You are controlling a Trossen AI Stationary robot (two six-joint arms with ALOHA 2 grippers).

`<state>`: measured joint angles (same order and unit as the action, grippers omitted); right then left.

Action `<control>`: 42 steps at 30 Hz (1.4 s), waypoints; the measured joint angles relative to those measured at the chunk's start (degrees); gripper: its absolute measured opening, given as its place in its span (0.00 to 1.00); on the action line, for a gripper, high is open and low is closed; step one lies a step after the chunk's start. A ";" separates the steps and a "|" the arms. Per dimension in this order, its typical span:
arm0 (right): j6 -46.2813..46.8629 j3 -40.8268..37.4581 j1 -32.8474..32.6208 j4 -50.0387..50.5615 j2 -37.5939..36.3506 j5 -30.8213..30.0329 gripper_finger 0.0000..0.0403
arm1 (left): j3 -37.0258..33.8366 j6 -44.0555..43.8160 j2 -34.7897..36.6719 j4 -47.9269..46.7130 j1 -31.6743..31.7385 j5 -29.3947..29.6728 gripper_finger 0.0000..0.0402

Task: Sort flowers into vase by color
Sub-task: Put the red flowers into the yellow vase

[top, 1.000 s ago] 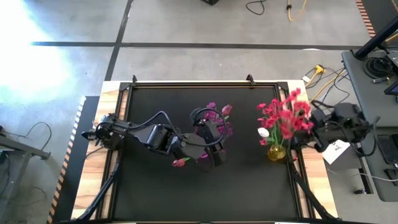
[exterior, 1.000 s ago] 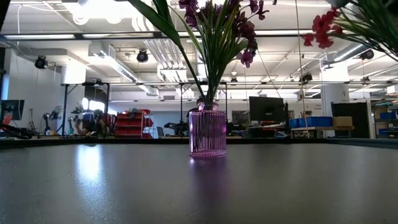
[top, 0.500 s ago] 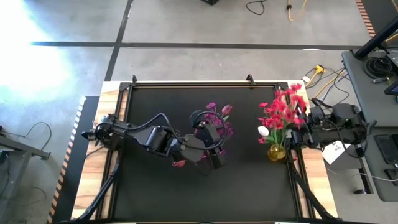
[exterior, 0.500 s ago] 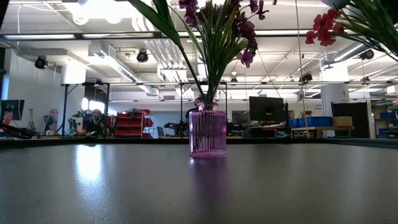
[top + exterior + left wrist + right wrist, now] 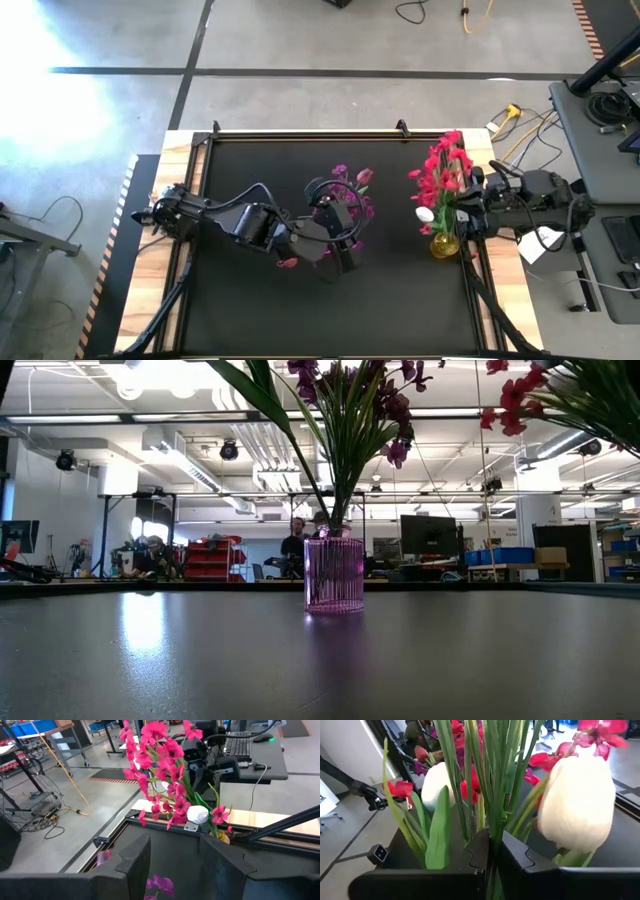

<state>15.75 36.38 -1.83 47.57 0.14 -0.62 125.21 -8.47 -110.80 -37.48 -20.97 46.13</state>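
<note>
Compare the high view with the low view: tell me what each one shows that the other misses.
Only the high view shows the left gripper beside the purple bunch, the right gripper at the red flowers' stems, and the yellow vase. Only the low view shows the pink ribbed vase and people in the room behind. Both show the purple flowers and red flowers.
</note>
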 joint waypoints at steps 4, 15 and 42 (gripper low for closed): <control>0.19 -0.14 0.00 -0.20 0.00 0.56 0.06 | 0.00 0.00 0.00 0.01 0.00 0.00 0.39; 0.95 -0.54 0.00 -2.42 0.36 0.02 0.06 | 0.00 0.04 0.00 -0.69 0.00 -0.03 0.39; -2.88 -0.39 0.00 -3.49 1.42 6.92 0.06 | 0.00 0.23 0.00 -3.95 -0.04 -2.48 0.39</control>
<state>12.87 35.99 -1.83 44.08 1.56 6.30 125.21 -8.24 -110.80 -41.43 -21.02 43.65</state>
